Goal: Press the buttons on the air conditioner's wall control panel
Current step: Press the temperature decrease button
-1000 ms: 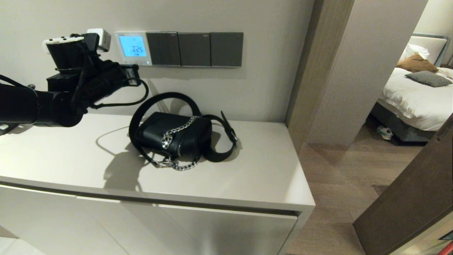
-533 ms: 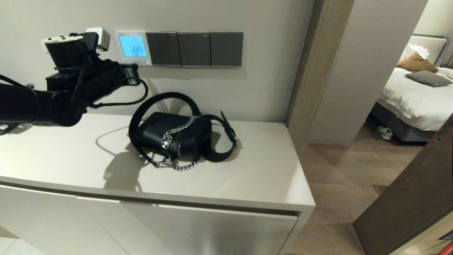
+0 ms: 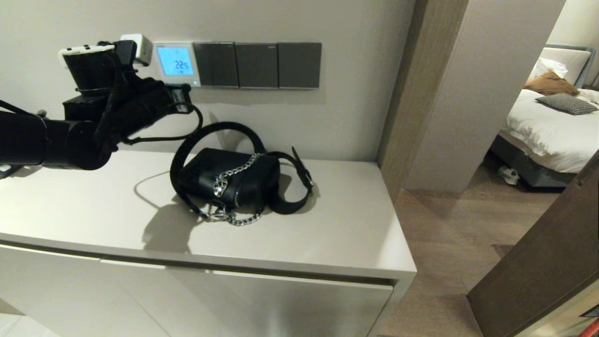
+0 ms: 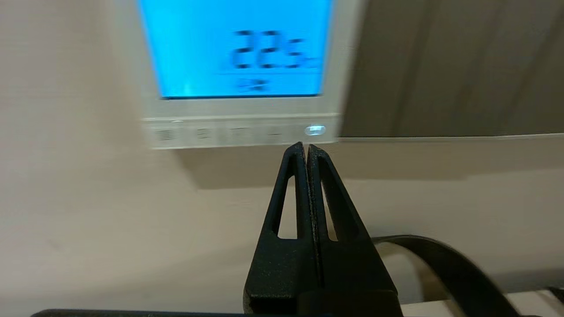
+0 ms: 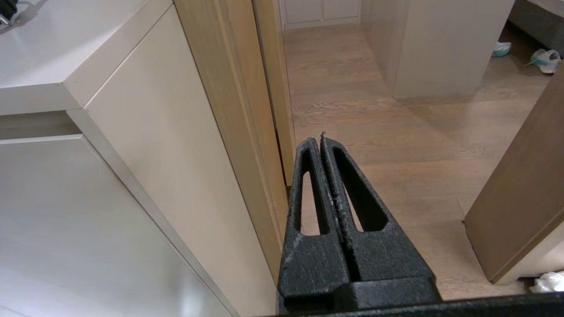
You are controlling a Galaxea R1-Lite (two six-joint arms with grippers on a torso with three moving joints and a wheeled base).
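Note:
The air conditioner's wall control panel is a white thermostat on the wall with a glowing blue screen reading 22.5; it is in the upper part of the left wrist view. Its buttons form a row along the bottom edge, the one nearest the grey plates lit. My left gripper is shut and empty, its tip just under the panel's lower edge, below the lit button. My right gripper is shut and empty, parked low beside the cabinet, out of the head view.
Three dark grey switch plates sit right of the thermostat. A black handbag with a chain and looped strap lies on the white cabinet top below. A doorway and a bed are to the right.
My left gripper has moved up and slightly right, closer to the thermostat's bottom edge. The screen reading is unchanged.

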